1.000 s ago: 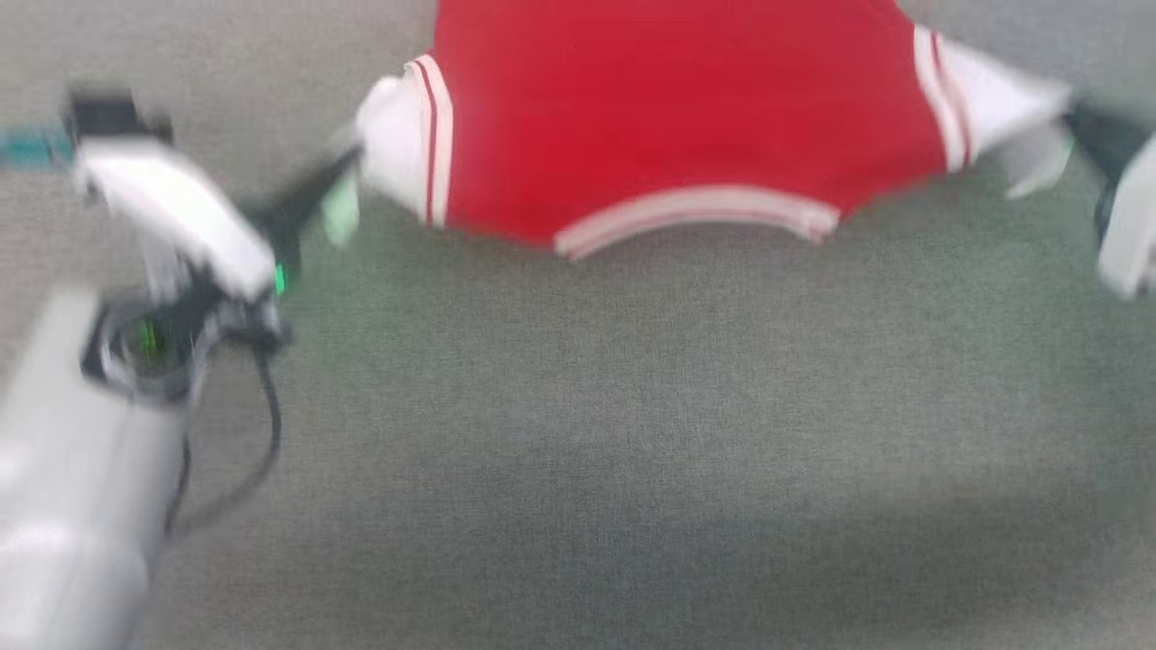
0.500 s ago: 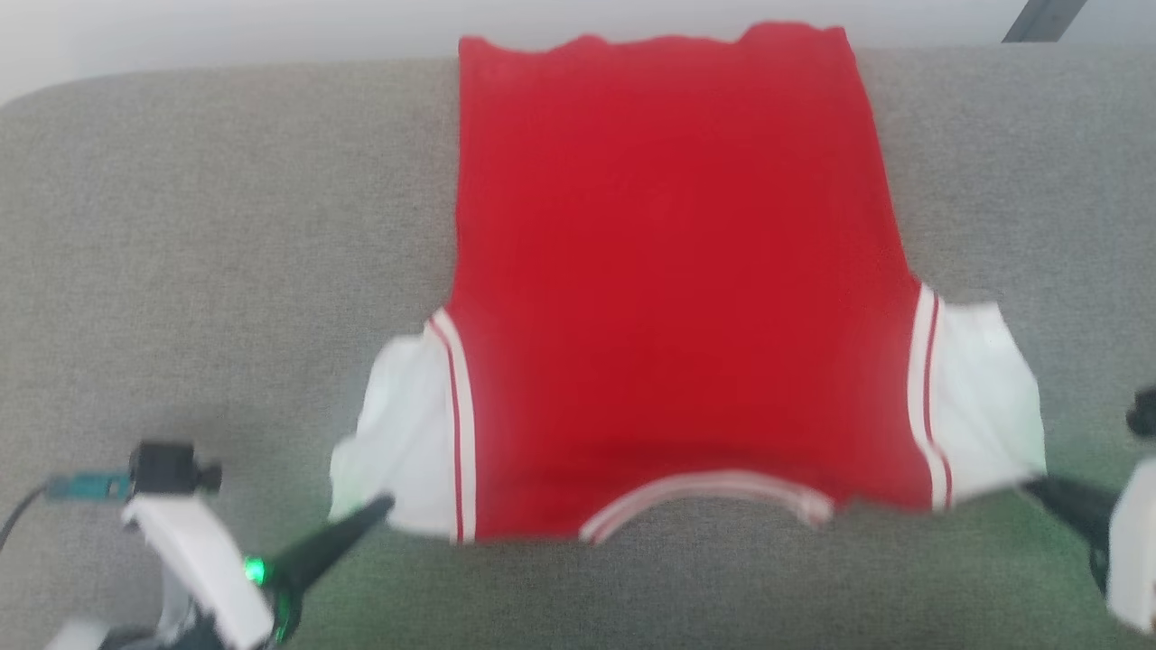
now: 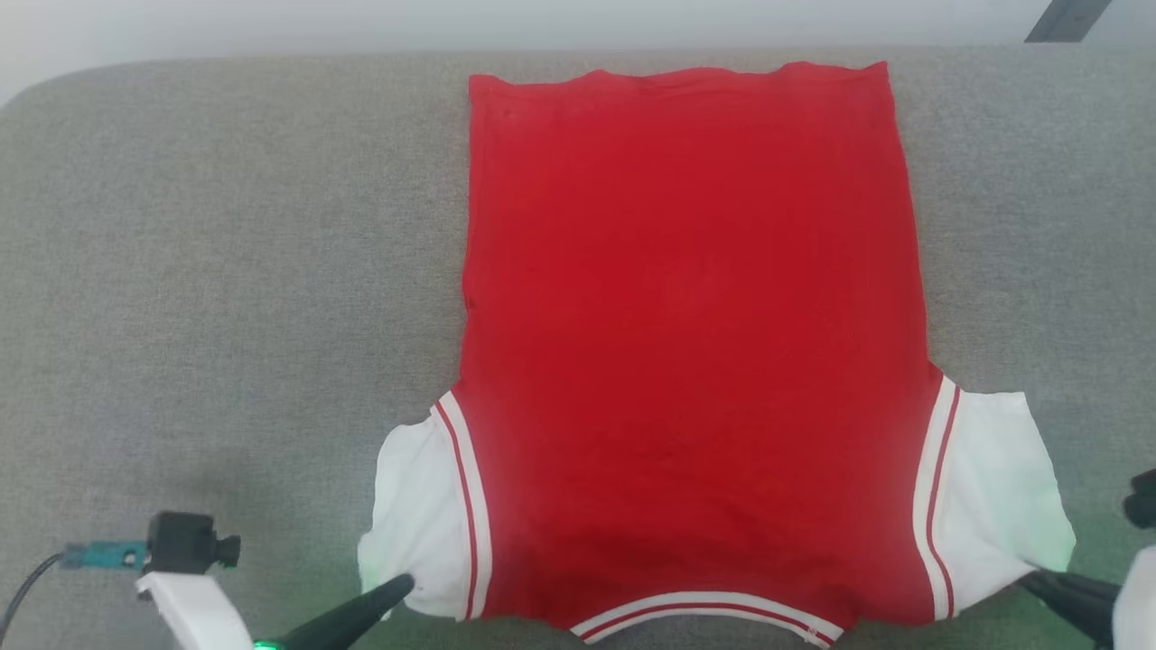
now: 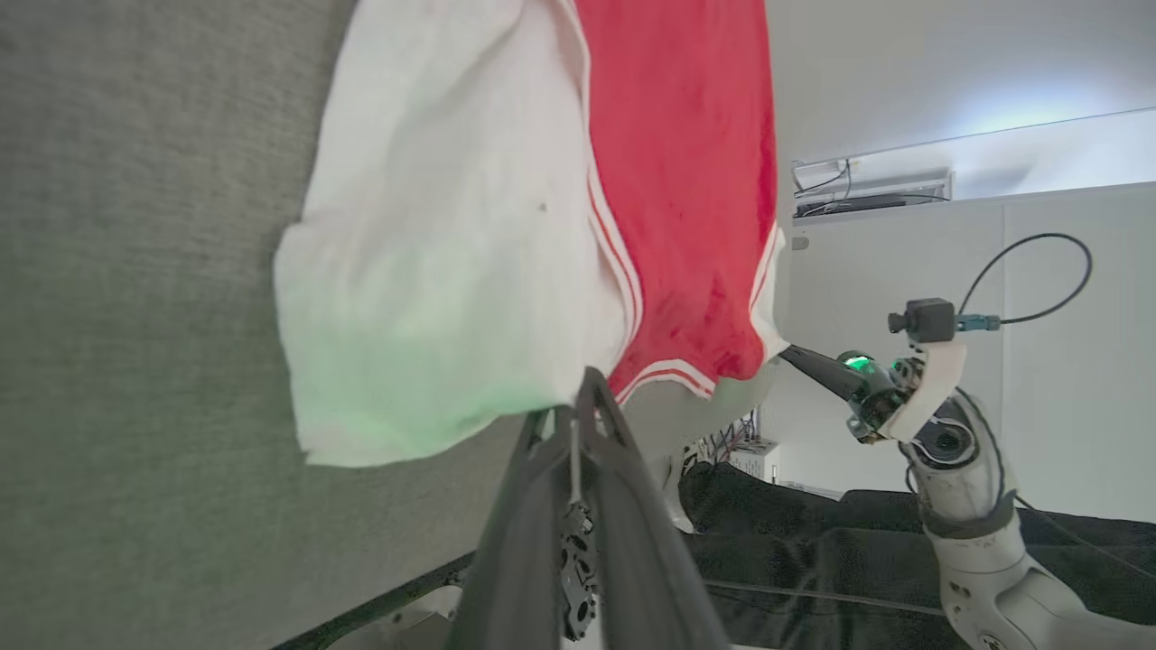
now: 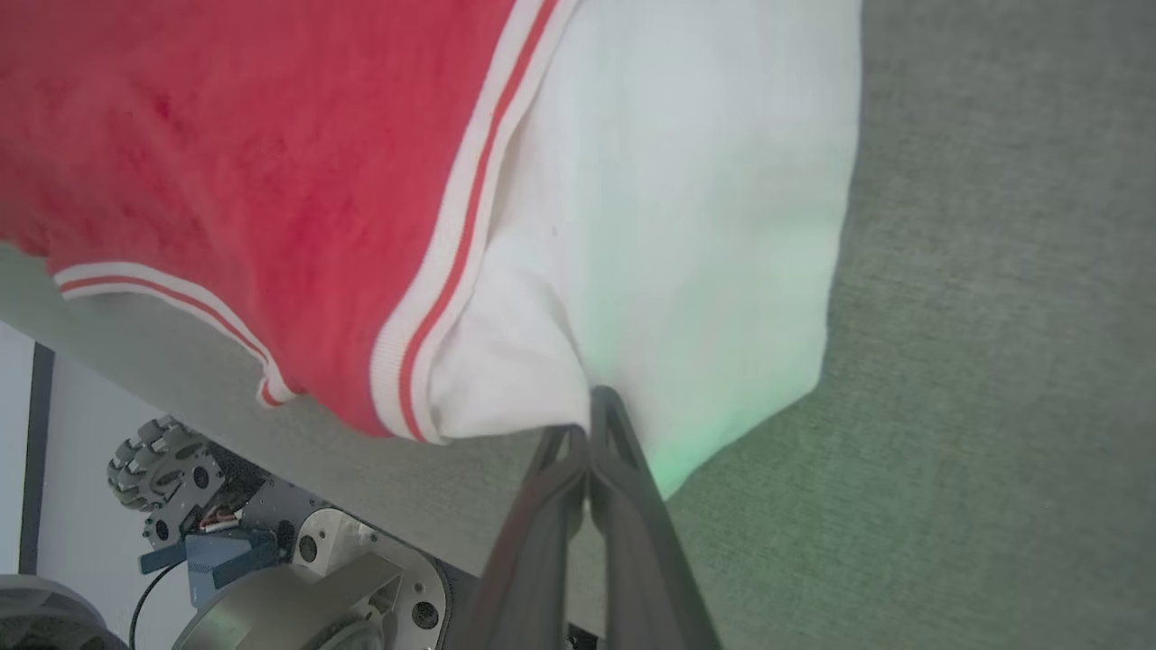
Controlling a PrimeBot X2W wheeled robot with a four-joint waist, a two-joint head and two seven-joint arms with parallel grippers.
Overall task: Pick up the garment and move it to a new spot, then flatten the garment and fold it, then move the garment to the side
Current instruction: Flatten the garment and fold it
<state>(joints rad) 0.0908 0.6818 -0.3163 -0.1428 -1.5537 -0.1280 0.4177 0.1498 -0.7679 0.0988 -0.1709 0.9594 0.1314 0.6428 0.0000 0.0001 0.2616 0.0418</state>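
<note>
- Nearest robot: left gripper (image 3: 400, 587) seen closed, near corner of left sleeve (image 3: 417, 506) pinched in it.
- right gripper (image 3: 1032, 578) likewise closed, near corner of right sleeve (image 3: 993, 478) pinched.
- neckline (image 3: 704, 612) laid between 2 grippers, close to near edge of grey surface (image 3: 226, 271).
- Beyond, garment (image 3: 695, 316) spread flat; long axis run straight away from both grippers, hem (image 3: 677, 77) farthest.
- Both arms judged equally near.
- Flattening judged nearly done; fold expected to be carried from neckline end toward hem.
</note>
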